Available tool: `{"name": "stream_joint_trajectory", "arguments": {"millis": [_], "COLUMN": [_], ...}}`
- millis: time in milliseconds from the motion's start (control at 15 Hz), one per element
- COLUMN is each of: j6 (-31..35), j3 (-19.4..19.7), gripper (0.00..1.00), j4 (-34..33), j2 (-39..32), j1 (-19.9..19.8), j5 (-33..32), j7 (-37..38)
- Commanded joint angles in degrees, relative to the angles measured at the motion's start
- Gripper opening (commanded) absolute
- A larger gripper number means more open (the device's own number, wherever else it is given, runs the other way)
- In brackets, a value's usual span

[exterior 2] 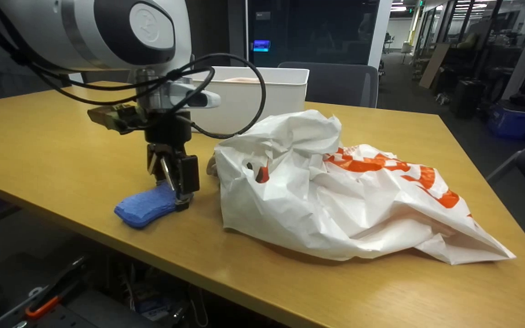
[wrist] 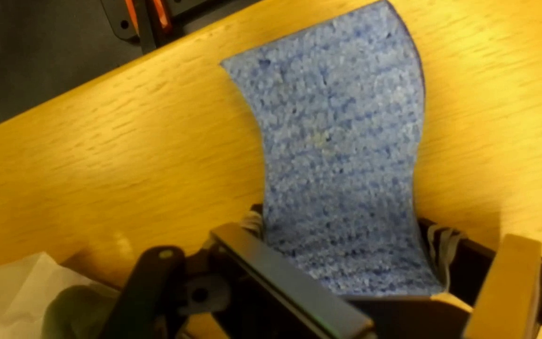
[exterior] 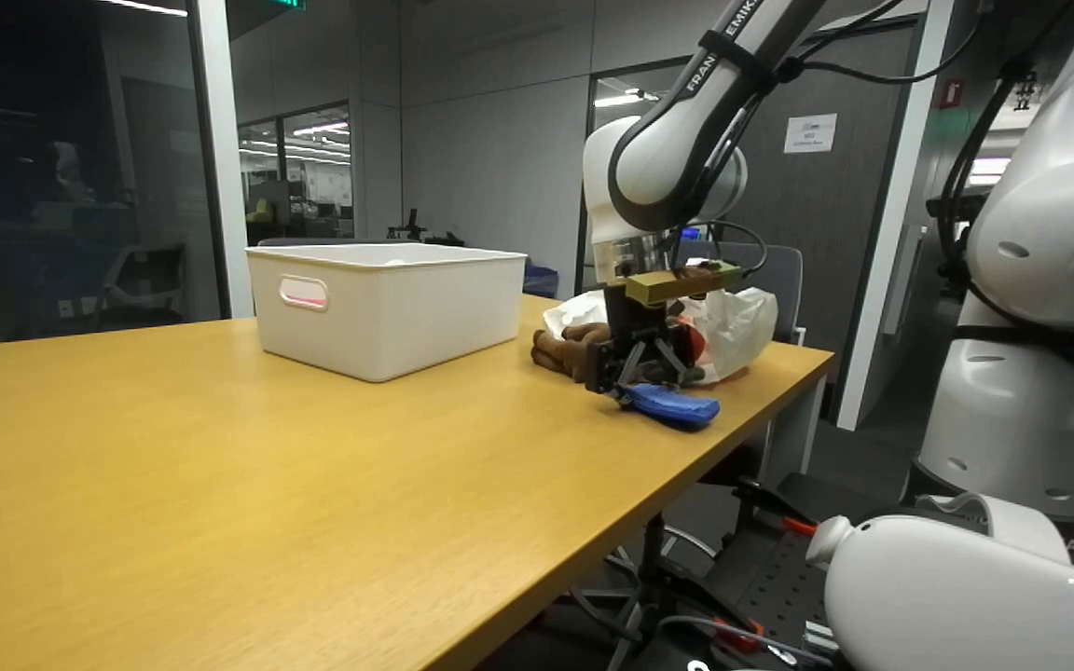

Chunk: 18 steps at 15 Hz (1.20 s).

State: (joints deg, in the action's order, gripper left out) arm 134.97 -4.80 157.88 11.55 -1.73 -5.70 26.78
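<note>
White bin (exterior: pixel 378 321): stands on the worktop (exterior: pixel 295 522), well apart from the hand (wrist: pixel 346 238) and to its left in an exterior view.
Brown thing (exterior: pixel 563 352): lies just left of the hand, partly hidden behind it; looks soft and lumpy.
Hand: points down, low over the worktop, and is closing on the blue sponge (wrist: pixel 341 122) with a finger (wrist: pixel 468 261) against each long edge.
Blue sponge: lies with one end between the fingertips; juts out past them toward the nearby worktop edge. Rests on the worktop.
White plastic bag (exterior 2: pixel 335 200): lies crumpled near the hand, apart from it in an exterior view; carries orange print. Shows a small red thing (exterior 2: pixel 263 175) through a gap on the side toward the hand.
Grey chair (exterior: pixel 784 280): stands past the worktop's edge, beyond both hand and bag.
</note>
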Motion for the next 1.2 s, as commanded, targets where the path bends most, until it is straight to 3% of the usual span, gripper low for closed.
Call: {"name": "stream_joint_trajectory", "arguments": {"millis": [0,200,400,467,533,667,933,1133], "j6": [1.2,-1.3,-3.8,-4.7,-5.6,-6.9,-7.2,-6.4], "j3": [0.1,-1.1,-2.6,-3.3,-4.0,-6.0,-10.2,-12.5], "gripper": [0.49,0.31,0.05,0.02,0.05,0.00,0.02,0.02], "j4": [0.0,-0.1,-0.3,-0.3,-0.4,-0.7,-0.5,-1.5], "j2": [0.2,3.9,7.9,9.4,10.7,14.1,20.1,20.5], "j1": [0.2,0.7,1.5,1.8,2.0,1.7,-1.5,-5.0], "j5": [0.1,-1.3,-2.6,-3.1,-3.5,-6.5,-17.7,-27.5], "j7": [-1.2,-0.7,-0.9,-0.8,-0.7,1.0,6.9,10.8]}}
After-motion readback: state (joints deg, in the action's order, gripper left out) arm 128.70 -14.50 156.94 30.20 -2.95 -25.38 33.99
